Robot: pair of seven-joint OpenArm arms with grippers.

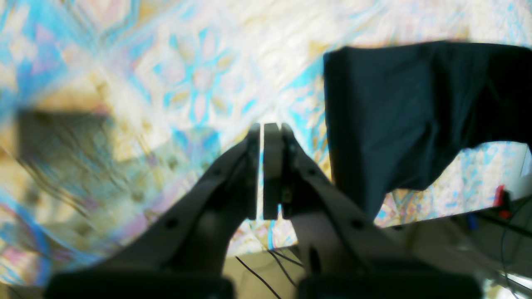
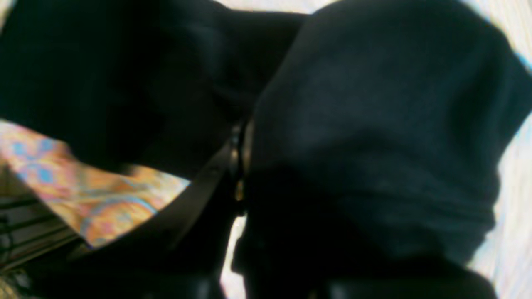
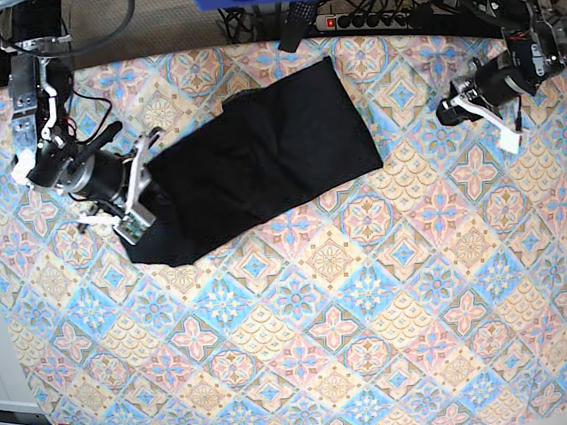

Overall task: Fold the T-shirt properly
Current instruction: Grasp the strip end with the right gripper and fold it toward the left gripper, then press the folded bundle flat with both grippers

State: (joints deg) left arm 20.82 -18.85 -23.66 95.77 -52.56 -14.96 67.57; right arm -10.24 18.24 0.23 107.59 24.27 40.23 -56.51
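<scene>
Arms sit at opposite ends of the patterned tablecloth [image 3: 307, 351] in the base view. Right arm comes in from the 10 o'clock corner, wrist angled down toward 4 o'clock, right gripper [image 3: 133, 192] low at the cloth's edge. Left arm reaches in from the 1 o'clock corner, forearm pointing toward 8 o'clock, left gripper [image 3: 447, 111] held over bare tablecloth.

Left gripper [image 1: 263, 170]: fingers pressed together, only a thin sliver of light between the pads, nothing in them. T-shirt [image 1: 399, 112] shows at its 2 o'clock in the left wrist view, apart from the fingertips, one lower corner hanging in a point toward 6 o'clock.

Right gripper [image 2: 241, 166]: jaws closed to a narrow slit, black fabric draped on both sides and over the right finger. Looks like it's pinching the T-shirt [image 2: 374, 124], though the view is blurry and dark, so the exact bite point isn't readable.

T-shirt [image 3: 258, 160] lies as a slanted band from roughly 8 o'clock up to 2 o'clock, in the upper-left-centre part of the tablecloth. Its lower end touches the right gripper; its upper end is well apart from the left gripper. Surface has a few soft folds, edges uneven at the lower end.
</scene>
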